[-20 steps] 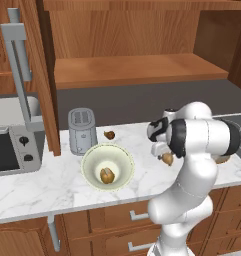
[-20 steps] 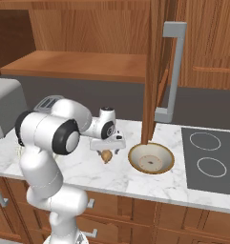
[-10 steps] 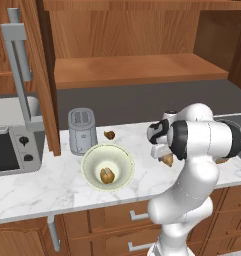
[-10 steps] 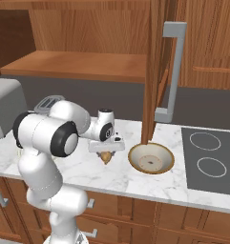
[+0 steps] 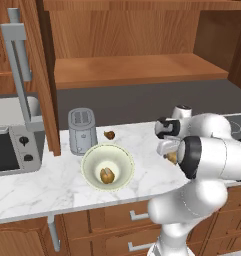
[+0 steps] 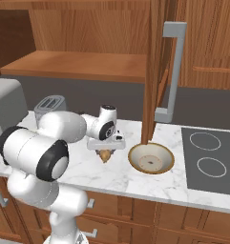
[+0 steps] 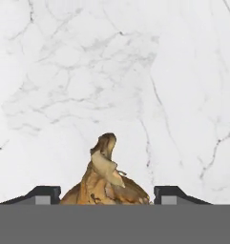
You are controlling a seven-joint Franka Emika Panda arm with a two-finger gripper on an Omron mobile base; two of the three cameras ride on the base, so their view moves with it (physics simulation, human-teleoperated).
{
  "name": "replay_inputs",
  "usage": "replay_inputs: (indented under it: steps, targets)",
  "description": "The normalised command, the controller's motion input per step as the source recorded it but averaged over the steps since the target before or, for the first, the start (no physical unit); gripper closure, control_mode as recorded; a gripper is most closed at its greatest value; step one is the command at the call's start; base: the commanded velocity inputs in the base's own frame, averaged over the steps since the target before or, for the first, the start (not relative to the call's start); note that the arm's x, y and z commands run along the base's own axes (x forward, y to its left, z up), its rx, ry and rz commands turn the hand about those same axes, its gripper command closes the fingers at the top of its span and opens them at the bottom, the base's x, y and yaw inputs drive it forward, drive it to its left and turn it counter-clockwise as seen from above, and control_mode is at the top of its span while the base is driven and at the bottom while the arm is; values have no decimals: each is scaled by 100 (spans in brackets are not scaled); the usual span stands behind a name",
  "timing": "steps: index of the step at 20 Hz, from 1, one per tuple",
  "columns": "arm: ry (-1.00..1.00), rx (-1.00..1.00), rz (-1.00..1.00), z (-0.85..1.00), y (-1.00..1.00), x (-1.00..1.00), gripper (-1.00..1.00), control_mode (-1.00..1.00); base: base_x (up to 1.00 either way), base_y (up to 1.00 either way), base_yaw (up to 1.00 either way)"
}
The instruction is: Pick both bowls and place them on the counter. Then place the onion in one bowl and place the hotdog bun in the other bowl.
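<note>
White marble with grey veins runs the length of the counter, and the arm reaches low over it near the front edge. The gripper is clamped on the onion: in the hand view its two dark fingertips press in on either side of the golden-brown bulb, whose papery stem tip points away over the marble. From the right base view the onion hangs just under the gripper, very close to the worktop; I cannot tell whether it touches the surface. From the left base view it peeks out beside the arm's white forearm.

The tan-brown bowl sits on the counter just to the right of the gripper, near the foot of an open cabinet door. The cream-white bowl stands further left on the counter, well apart from the gripper, with the hotdog bun lying at its bottom. Behind that bowl is a silver toaster, and a small dark reddish-brown lump lies just beside it. A microwave sits at the far left; a black cooktop lies at the far right.
</note>
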Motion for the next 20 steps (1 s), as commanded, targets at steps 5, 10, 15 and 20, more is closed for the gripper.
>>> replay_inputs:
  steps: [5, 10, 15, 20]
  targets:
    - [-7, 4, 0, 70, -9, -35, 100, -100, 0, 0, 0]
    - [3, 0, -11, 48, -26, 0, 100, -100, 0, 0, 0]
    - [13, -4, -19, 28, -33, 6, 100, -100, 0, 0, 0]
    - [20, 0, -17, 38, -50, 10, 100, -100, 0, 0, 0]
